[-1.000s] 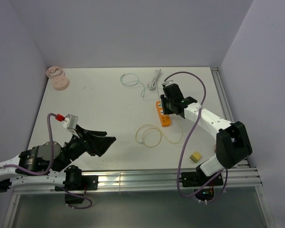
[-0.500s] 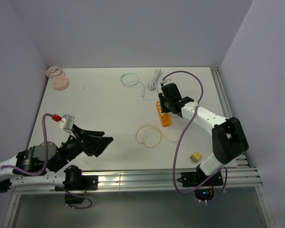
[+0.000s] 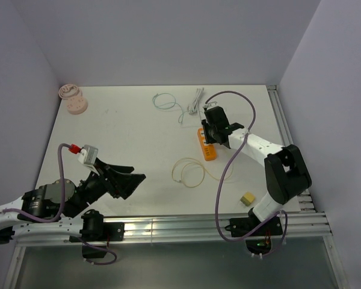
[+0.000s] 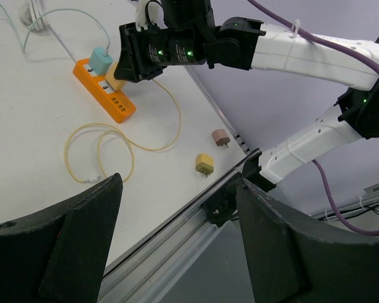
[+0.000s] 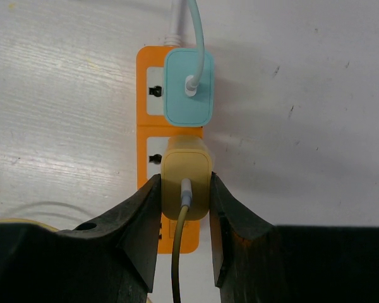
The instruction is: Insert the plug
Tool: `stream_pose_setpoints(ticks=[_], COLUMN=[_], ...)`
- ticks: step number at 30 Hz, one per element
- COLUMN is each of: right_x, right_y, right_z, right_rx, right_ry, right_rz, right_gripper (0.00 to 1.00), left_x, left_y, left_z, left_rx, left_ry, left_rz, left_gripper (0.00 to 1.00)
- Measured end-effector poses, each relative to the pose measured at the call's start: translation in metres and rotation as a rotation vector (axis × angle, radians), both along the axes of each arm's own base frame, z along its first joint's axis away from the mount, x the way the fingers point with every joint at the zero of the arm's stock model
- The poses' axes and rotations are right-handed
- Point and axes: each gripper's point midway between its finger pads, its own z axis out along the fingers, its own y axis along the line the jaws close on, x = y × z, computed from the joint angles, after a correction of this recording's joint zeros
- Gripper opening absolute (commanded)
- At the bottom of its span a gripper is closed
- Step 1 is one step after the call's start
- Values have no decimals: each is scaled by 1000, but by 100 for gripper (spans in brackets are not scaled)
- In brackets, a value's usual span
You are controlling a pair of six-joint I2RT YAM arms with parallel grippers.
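The left pincer [image 3: 138,173] hangs at about 8 o'clock on the worktop [image 3: 126,126] in the top view. Its jaws are spread wide and hold nothing, and it is well apart from the job. Toward 3 o'clock from it lies a loose loop of yellow cable [image 3: 189,171], which runs on to the orange power strip [image 5: 153,120]. In the top view the strip's long axis runs roughly from 12 to 6 o'clock.

There is no bin or tray here; the strip's sockets are the only holders. The socket at the 12 o'clock end carries a teal plug [image 5: 188,88], seated with its cord leading away. The yellow plug [image 5: 186,167] sits directly over the next socket toward 6 o'clock, with its cable trailing toward 6 o'clock in the right wrist view.

The right pincer [image 5: 184,184] is closed on that yellow plug, with one finger on its 9 o'clock flank and one on its 3 o'clock flank. This arm is plainly the one at work. The plug looks squared to the strip, so the move that counts is a straight push down. Whether the prongs are fully home cannot be told.
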Motion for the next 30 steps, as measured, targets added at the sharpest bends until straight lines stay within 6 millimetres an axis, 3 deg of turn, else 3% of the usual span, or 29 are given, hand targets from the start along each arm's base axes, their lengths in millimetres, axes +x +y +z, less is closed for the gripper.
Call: stream_pose_setpoints(ticks=[5,21,27,30], right_x=[2,1,2,1], right_y=[1,-2,-1,-1], right_z=[-11,-15,-14,-13], right_rx=[-13,-20,-15,-17], right_ry=[19,32,35,50], right_rz=[8,-9,-18,-23], right_gripper=[0,0,0,15], left_x=[0,0,0,-1], left_y=[-4,-4,-6,-10], left_z=[-3,-3,-5,-7], left_rx=[17,17,19,22], left_ry=[1,3,11,27], left_rz=[-2,-1,-3,-3], left_gripper=[78,78,84,86])
